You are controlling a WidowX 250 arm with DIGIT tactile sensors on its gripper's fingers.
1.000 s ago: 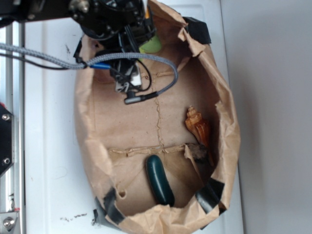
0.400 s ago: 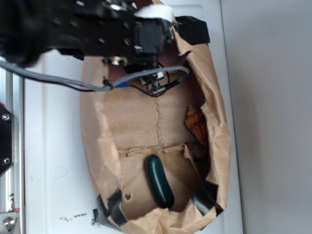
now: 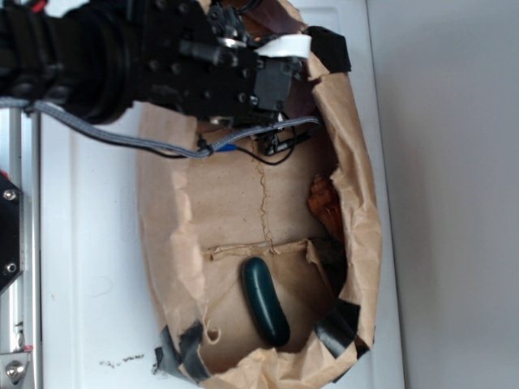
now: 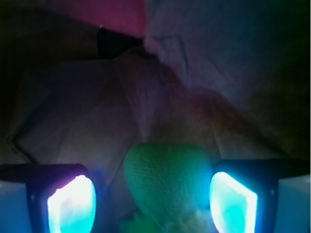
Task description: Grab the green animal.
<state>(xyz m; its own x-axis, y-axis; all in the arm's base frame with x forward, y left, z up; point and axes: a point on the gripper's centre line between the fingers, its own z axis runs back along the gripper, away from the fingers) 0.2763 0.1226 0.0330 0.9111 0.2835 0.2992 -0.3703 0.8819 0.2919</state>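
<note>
In the wrist view the green animal, a fuzzy green plush, lies on brown paper between my fingers. My gripper is open. Its left fingertip stands a little clear of the toy, and the right fingertip is close beside it. In the exterior view the black robot arm reaches into the far end of the paper bag and hides both the gripper and the green animal.
A dark green cucumber-like object lies near the bag's front end. An orange-brown seashell rests against the right wall. Black tape marks the bag's corners. A metal rail runs along the left.
The arm has swung right and down into the bag's far end, covering the green animal that showed a second ago. The bag's right wall has folded inward.
</note>
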